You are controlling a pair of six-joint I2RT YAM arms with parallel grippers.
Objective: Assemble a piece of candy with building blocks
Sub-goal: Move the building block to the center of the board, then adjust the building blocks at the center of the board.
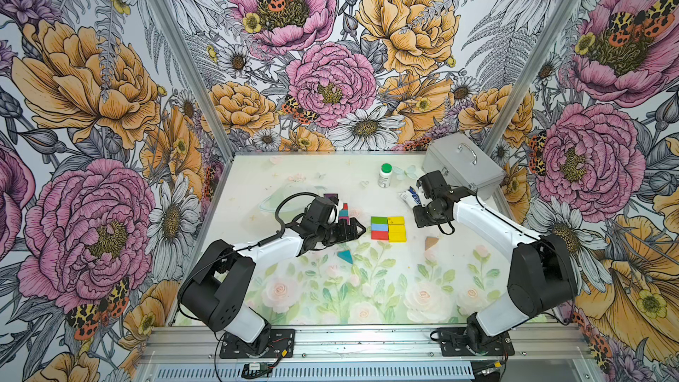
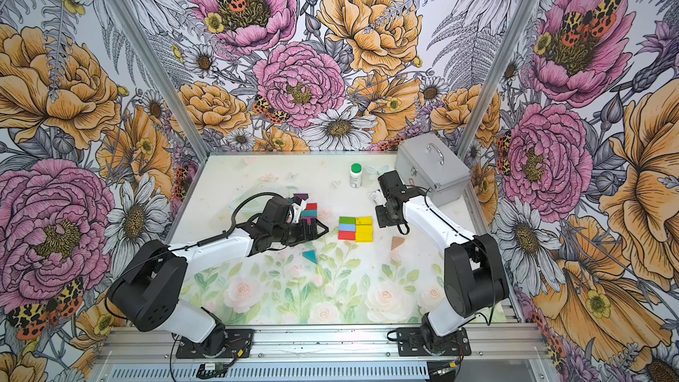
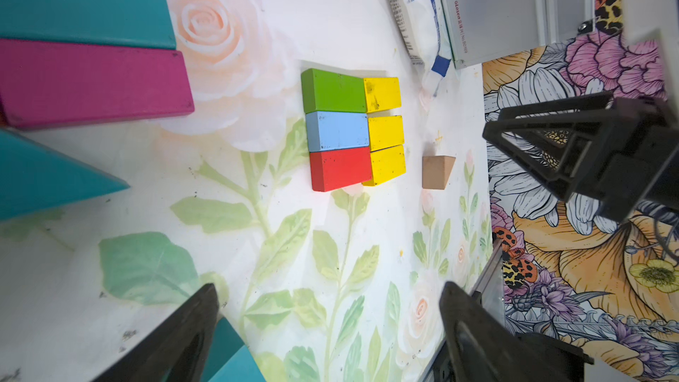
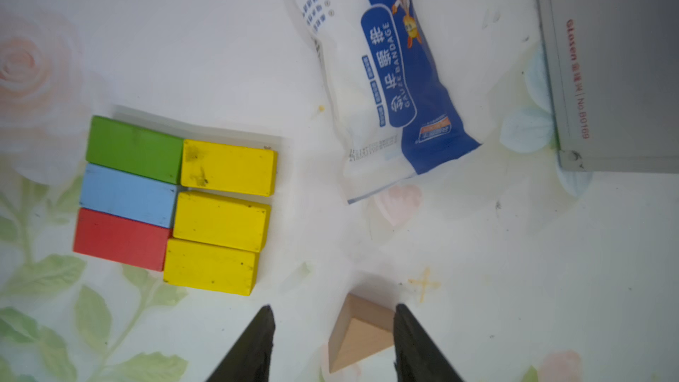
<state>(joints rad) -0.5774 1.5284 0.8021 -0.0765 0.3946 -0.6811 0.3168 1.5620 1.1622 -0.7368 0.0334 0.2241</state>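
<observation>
Out in the middle of the table [image 1: 330, 192] the building blocks [image 1: 388, 228] have been laid into a tidy rectangle of two columns pressed together. The green block [image 1: 378, 220], light blue block [image 1: 379, 227] and red block [image 1: 379, 235] run from back to front, and three yellow blocks [image 1: 397, 229] sit in the column beside them on the right. Every one of the six lies flat with its long axis running across the table from side to side. A tan triangle [image 1: 430, 242] lies off to the right of the yellows, apart from them; which way its point faces I cannot tell. A teal triangle [image 1: 345, 256] sits front-left of the rectangle, narrowing toward the front edge. More blocks lie behind the left arm, among them a magenta block [image 3: 92, 82]. The left gripper [image 1: 354, 231] hangs level just left of the rectangle, jaws spread wide and empty. The right gripper [image 4: 333, 308] hovers right of the yellow column, jaws partly apart with nothing between them. A white bottle [image 1: 385, 176], a bandage packet [image 4: 382, 79] and a silver case [image 1: 461, 163] stand at the back right.
</observation>
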